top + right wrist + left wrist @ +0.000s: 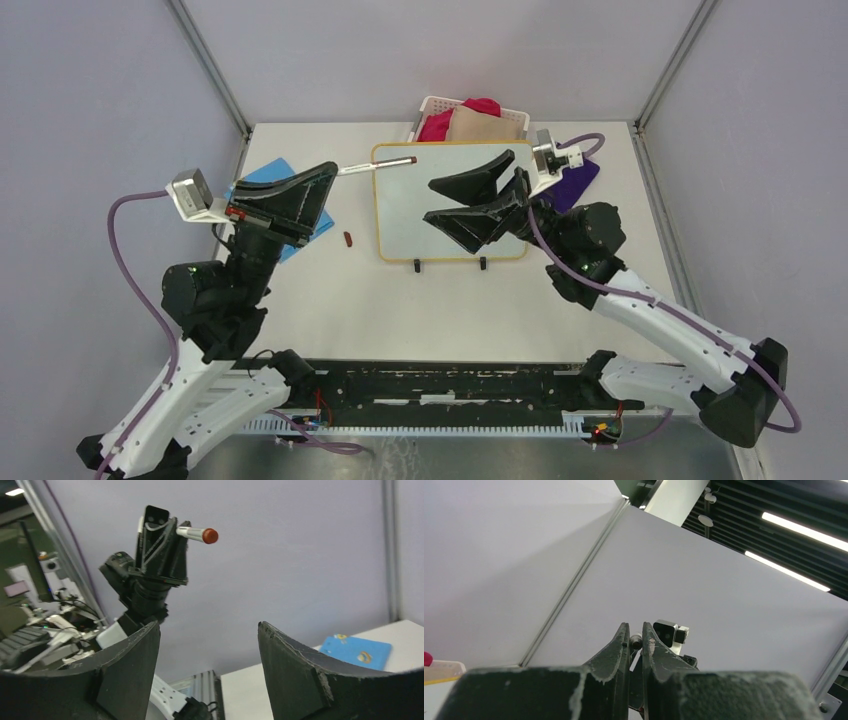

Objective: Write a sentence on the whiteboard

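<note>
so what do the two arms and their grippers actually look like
The left gripper and right gripper each have two black wedge-shaped fingers with scuffed edges. Each arm has white lower links, black joints, a pale wrist camera and a purple cable.

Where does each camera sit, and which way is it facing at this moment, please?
Top external: high behind the robot, looking down at the whiteboard; the left gripper and right gripper both show.
Left wrist: tilted up at the enclosure walls; its own nearly shut fingers show.
Right wrist: faces across at the left gripper holding the marker; its own open fingers frame it.
Shared: top and right wrist both show the marker.
</note>
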`<state>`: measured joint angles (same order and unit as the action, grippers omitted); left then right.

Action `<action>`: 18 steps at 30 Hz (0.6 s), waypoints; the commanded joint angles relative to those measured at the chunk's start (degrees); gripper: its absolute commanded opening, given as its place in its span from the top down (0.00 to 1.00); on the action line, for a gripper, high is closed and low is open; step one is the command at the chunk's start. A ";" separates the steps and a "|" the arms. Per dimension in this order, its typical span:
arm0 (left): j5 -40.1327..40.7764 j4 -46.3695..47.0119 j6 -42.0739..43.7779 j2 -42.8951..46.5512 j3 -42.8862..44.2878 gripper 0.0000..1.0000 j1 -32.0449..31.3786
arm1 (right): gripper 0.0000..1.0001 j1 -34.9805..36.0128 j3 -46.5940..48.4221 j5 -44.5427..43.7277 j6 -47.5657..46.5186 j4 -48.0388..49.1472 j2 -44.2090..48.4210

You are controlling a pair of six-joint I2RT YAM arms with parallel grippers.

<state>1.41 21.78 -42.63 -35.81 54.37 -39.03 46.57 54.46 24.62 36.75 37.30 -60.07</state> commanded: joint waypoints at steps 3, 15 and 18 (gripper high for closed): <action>-1.14 6.94 -4.48 -3.70 3.37 0.98 -0.12 | 0.25 -0.22 8.79 4.64 13.14 14.80 -5.50; -1.15 16.13 -11.22 -9.16 1.55 0.98 -0.14 | 0.28 -0.09 14.71 2.08 18.29 17.65 -11.51; -1.15 17.38 -11.63 -9.82 1.53 0.98 -0.15 | 0.27 -0.07 15.27 1.54 17.11 15.41 -11.48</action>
<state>0.95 33.36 -50.78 -45.01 55.75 -39.03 46.44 66.57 26.92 53.47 51.72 -71.75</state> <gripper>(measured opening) 0.160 0.720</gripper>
